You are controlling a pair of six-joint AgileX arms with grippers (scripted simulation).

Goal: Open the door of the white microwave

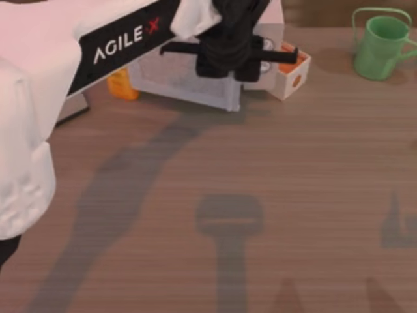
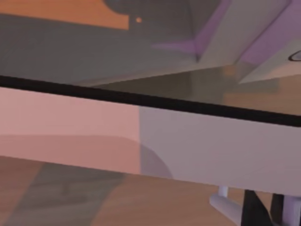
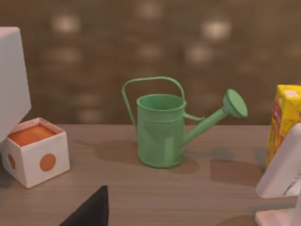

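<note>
The white microwave (image 1: 270, 16) stands at the table's back, mostly hidden under my left arm. Its door (image 1: 186, 85), with the grey mesh window, stands a little way out from the front, its right edge farther out than its left. My left gripper (image 1: 229, 68) is at that right edge, beside the two silver knobs (image 1: 267, 47). In the left wrist view the door (image 2: 211, 141) crosses the middle of the picture, and the dark fingers (image 2: 254, 212) sit shut around its white handle (image 2: 225, 207). Of my right gripper only one dark fingertip (image 3: 94, 209) shows, with nothing beside it.
A small white box with orange inside (image 1: 293, 70) sits right of the microwave, and an orange item (image 1: 121, 85) sits left of it. A green watering can (image 1: 381, 45) stands at the back right. The right wrist view also shows a yellow carton (image 3: 284, 122).
</note>
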